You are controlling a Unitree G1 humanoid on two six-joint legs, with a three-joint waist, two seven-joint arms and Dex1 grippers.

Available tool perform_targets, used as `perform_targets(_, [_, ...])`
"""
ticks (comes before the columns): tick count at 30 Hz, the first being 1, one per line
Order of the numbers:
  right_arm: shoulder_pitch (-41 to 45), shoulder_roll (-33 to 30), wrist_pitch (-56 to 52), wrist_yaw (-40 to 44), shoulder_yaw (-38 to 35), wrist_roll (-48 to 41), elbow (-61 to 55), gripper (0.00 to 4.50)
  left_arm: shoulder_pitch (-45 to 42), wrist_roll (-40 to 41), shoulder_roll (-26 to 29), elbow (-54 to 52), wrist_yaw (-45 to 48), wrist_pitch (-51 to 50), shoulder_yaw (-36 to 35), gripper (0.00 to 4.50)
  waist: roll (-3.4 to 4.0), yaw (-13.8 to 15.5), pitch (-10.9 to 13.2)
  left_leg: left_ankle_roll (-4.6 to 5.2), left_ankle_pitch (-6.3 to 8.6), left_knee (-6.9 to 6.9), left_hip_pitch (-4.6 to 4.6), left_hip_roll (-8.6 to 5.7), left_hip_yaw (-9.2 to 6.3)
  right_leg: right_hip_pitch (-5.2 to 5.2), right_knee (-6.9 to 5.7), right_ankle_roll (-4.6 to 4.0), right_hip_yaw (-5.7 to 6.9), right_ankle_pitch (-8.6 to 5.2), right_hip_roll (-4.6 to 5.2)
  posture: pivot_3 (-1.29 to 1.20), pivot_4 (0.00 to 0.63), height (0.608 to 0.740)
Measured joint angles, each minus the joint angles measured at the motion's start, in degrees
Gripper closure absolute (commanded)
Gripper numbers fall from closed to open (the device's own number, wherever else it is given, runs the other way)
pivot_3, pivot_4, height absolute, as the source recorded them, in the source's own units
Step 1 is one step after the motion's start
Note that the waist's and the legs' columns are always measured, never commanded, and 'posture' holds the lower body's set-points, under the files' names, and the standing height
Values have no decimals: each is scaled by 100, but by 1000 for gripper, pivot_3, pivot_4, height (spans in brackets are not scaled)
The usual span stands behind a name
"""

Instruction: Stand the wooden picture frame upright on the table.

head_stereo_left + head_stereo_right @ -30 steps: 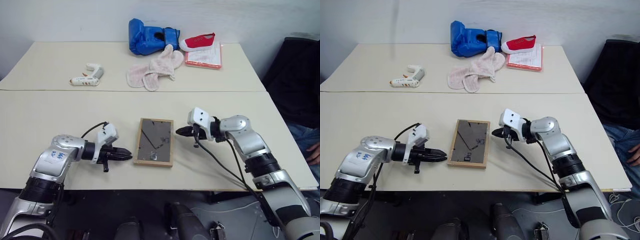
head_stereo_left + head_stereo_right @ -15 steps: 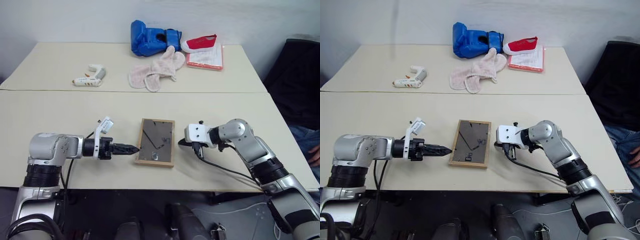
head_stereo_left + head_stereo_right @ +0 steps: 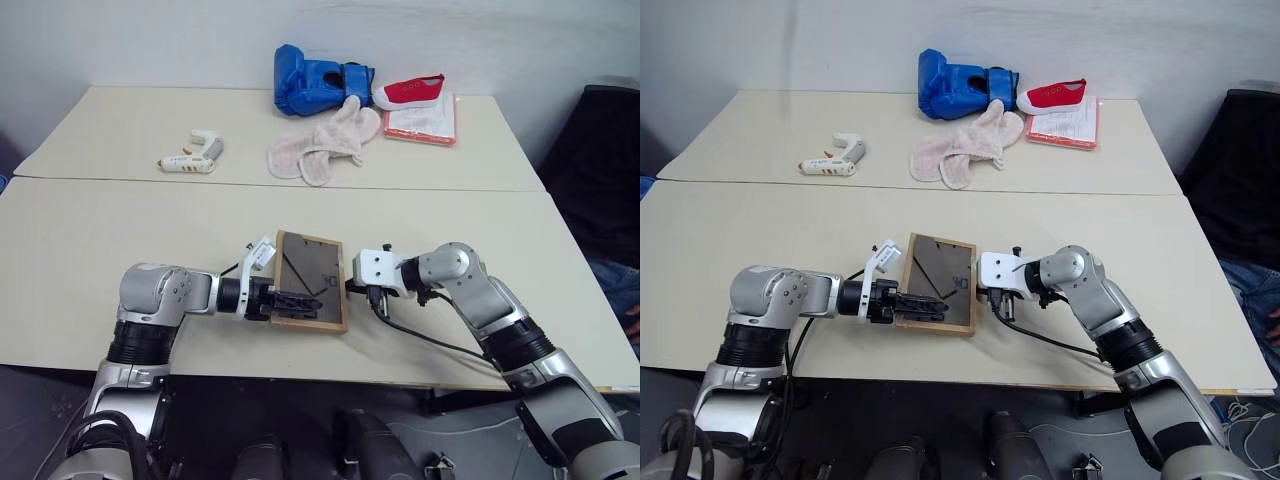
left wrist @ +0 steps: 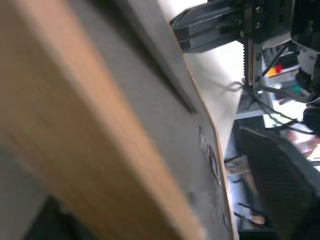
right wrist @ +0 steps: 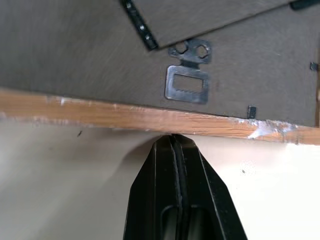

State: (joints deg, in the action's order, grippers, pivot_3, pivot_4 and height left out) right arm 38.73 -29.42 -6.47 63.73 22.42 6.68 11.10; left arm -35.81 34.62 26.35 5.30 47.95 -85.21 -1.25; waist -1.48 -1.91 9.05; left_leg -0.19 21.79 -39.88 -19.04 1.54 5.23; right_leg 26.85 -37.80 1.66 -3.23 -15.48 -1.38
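1. Your wooden picture frame point(image 3: 310, 294) lies tilted, its left edge raised, dark back up, on the near table point(image 3: 90, 250), close to the middle of its front edge. The fold-out stand point(image 5: 200, 20) is still folded against the back.
2. Your left gripper point(image 3: 296, 302) reaches over the frame's left edge near its front corner, fingers parted; I judge it is about to bite the wood, but you cannot tell from these views whether it grips yet. If it closes too shallowly on the rail, the frame may pivot out as you lift.
3. Your right gripper point(image 5: 175, 141) is clenched on nothing, its tip set against the frame's right edge as a stop. Push harder there and you could slide the frame toward the left gripper or skew it toward the front edge, where it could drop off.
4. Tilt the frame up without the stand swung out and it will likely fall back, or flop onto its picture side.
5. The right arm's cable point(image 3: 430, 338) trails on the table beside the frame; a wide swing may snag it.
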Motion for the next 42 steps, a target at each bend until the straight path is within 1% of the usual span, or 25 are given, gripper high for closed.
perform_targets(2, [0, 0, 12, -46, 0, 2, 1, 4500, -1, 89, 45, 1, 15, -32, -31, 2284, 0, -29, 1, -4, -2, -1, -1, 0, 0, 3, 0, 0, 0, 0, 0, 0, 150, 740])
perform_targets(4, [0, -1, 19, -78, -1, 2, 6, 4500, -2, 236, 155, -6, 104, -41, -66, 2880, -2, -69, 2, -9, -4, -1, -1, 0, 0, 6, 2, 0, 0, 0, 0, 0, 150, 740])
perform_targets(6, [0, -2, 17, -89, -7, 1, 14, 4500, -5, 356, 237, -26, 195, -24, -94, 3342, -2, -110, 2, -11, -5, -1, -1, 0, -1, 6, 0, 0, 0, 0, 0, 0, 150, 740])
perform_targets(11, [3, -12, -17, -82, -50, -37, 58, 4500, -32, 387, 364, -7, 191, 125, -96, 3339, -1, -139, 3, -14, -7, -1, -2, 0, -1, 9, -1, -1, 0, 0, -1, 0, 150, 740])
perform_targets(13, [2, -82, -328, 37, -208, -290, -4, 4500, -65, 392, 365, -8, 157, 182, -103, 3339, -1, -128, 7, -13, -7, -3, -9, -1, -1, 13, -2, 0, 0, 0, 0, 0, 150, 740])
perform_targets(16, [1, -370, -1344, 378, -783, -1068, -634, 3888, -130, 397, 389, -24, 88, 249, -225, 3339, -1, -107, 9, -13, -7, -5, -35, 0, -1, 41, -14, 0, -1, 0, 0, 0, 150, 740])
perform_targets(19, [30, -733, -2585, 723, -1380, -2081, -1552, 2887, -160, 440, 536, -174, 84, 261, -282, 3339, -1, -92, 9, -14, -7, -5, -51, 2, -2, 58, -12, -1, 0, 0, 0, 0, 150, 740])
perform_targets(21, [116, -818, -3162, 767, -1588, -2523, -1906, 2219, -168, 462, 583, -308, 86, 301, -283, 3339, -1, -119, 9, -16, -8, -5, -47, 1, 0, 56, -13, -1, -2, 0, 0, 0, 150, 740])
perform_targets(24, [413, -656, -3799, 617, -1631, -2994, -2138, 1158, -174, 467, 636, -485, 90, 414, -225, 3339, -1, -147, 9, -22, -12, -3, -43, 0, 1, 58, -19, -1, -5, -1, -2, 0, 150, 740])
perform_targets(27, [718, -286, -4017, 352, -1589, -3144, -2110, 75, -179, 512, 639, -537, 98, 450, -211, 3339, -1, -140, 9, -22, -12, -2, -47, 0, 1, 60, -18, -3, -5, -1, -3, 0, 150, 740])
perform_targets(28, [811, -125, -4024, 253, -1556, -3152, -2035, 0, -189, 549, 638, -540, 95, 440, -214, 3339, -1, -134, 9, -22, -12, -2, -50, 0, 1, 62, -16, -3, -4, -1, -3, 0, 150, 740])
perform_targets(32, [963, 262, -3897, -13, -1279, -3077, -1676, 0, -233, 720, 663, -720, 151, 407, -221, 3339, -1, -127, 9, -18, -10, -3, -60, 0, 1, 66, -11, -2, -4, -1, -1, 0, 150, 740])
perform_targets(35, [1084, 568, -3874, -184, -1198, -3107, -1603, 0, -232, 796, 792, -713, 188, 401, -243, 3339, 0, -134, 10, -18, -10, -5, -67, 1, 0, 76, -15, -2, -3, -1, -1, 0, 150, 740])
perform_targets(39, [1088, 596, -4384, -189, -1245, -3707, -2155, 0, -232, 844, 861, -704, 384, 604, -212, 3339, 0, -127, 10, -19, -11, -6, -73, 3, -5, 78, -13, -2, 2, -1, 0, 0, 150, 740])
perform_targets(41, [1066, 531, -4554, -168, -1371, -4029, -2505, 0, -233, 843, 878, -663, 410, 674, -205, 3339, 0, -124, 10, -19, -11, -6, -73, 2, -6, 77, -11, -2, 3, -1, 1, 0, 150, 740])
perform_targets(42, [1007, 379, -4677, -180, -1467, -4191, -2694, 0, -234, 846, 879, -663, 470, 727, -172, 3339, 0, -122, 10, -18, -10, -6, -73, 2, -8, 75, -10, -2, 4, -1, 1, 0, 150, 740])
